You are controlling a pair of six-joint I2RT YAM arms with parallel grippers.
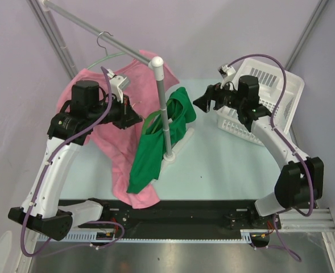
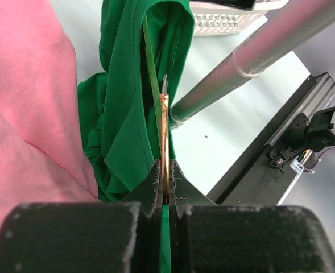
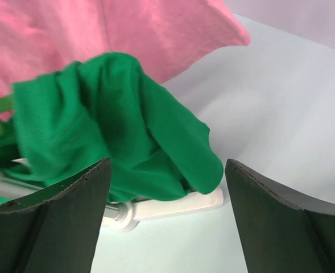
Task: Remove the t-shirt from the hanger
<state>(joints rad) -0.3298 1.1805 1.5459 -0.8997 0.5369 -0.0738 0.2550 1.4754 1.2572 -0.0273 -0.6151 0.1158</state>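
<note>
from above, the green t-shirt (image 1: 156, 142) hangs bunched against the rack post (image 1: 164, 108) over the tabletop (image 1: 230, 165). left wrist: the left tool (image 2: 166, 187) is pressed together, pinching the hanger (image 2: 165, 133). right wrist: the right tool (image 3: 167, 222) is spread wide, facing the t-shirt without touching it.

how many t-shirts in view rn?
2. Pink t-shirt hangs from the rail, left of the post; green t-shirt hangs bunched against the post, centre. More could be hidden inside the basket.
</note>
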